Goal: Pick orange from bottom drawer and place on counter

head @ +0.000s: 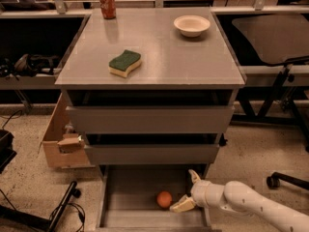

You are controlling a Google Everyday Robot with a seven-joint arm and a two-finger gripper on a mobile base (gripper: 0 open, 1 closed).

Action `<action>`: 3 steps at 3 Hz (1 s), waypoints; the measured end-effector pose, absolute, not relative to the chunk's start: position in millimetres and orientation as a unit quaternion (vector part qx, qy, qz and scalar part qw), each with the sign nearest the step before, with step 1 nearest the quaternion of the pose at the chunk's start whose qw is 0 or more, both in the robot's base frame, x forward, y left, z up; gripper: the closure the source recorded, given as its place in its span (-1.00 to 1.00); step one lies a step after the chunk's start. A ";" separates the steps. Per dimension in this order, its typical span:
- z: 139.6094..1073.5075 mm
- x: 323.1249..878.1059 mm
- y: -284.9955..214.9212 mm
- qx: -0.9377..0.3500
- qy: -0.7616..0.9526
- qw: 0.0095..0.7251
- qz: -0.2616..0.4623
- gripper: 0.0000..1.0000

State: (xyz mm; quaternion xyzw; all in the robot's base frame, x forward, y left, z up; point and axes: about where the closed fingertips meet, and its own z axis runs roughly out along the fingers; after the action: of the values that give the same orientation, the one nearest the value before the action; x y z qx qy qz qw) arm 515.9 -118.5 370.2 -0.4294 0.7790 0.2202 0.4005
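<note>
Grey bottom drawer [129, 193] holds orange [164, 199]; tool [183, 191] gapes just beside.

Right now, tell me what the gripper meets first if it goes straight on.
Probably the orange. The gripper, fingers open, is low over the bottom drawer and points toward it; depth is unclear, so it could pass just behind.

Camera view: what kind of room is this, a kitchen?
Probably a robot lab or workshop, not a kitchen. A metal drawer cabinet stands on a speckled floor beside a cardboard box and loose cables. The robot's open gripper hangs over the open bottom drawer next to the orange.
</note>
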 end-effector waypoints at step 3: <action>279.3 522.8 -67.6 -0.478 0.747 0.380 0.264 -1.00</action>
State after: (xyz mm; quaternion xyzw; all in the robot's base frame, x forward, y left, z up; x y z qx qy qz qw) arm 522.8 -67.6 279.3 -0.4775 0.7472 0.2636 0.3797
